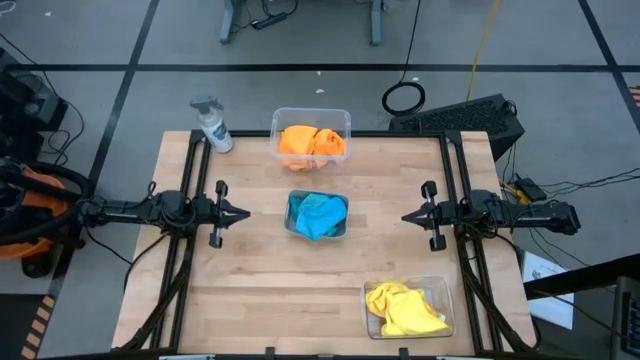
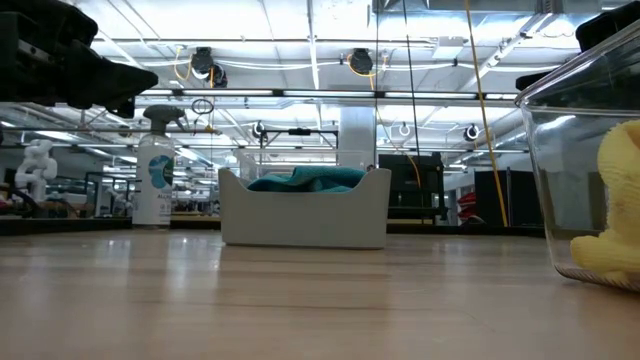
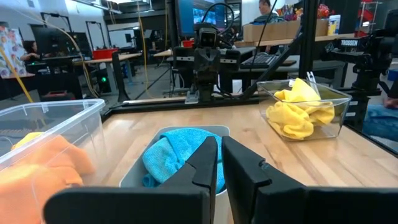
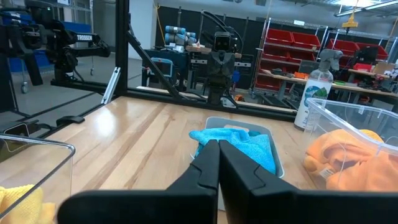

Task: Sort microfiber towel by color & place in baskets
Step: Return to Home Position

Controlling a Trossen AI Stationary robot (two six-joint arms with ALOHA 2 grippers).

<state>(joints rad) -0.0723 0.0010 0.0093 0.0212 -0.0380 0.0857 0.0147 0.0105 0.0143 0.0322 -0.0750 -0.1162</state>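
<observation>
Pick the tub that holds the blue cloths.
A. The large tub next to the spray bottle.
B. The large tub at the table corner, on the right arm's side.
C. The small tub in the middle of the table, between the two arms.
C: the blue cloths lie in the small middle tub. The large tub by the bottle holds orange cloths, and the corner tub holds yellow cloths.

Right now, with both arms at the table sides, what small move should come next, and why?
Probably just hold both arms parked. The orange towels lie in the far tub, the turquoise towels in the small grey tub, the yellow towels in the near tub; no cloth lies loose. The left gripper and right gripper are shut, empty, apart from every tub.
</observation>
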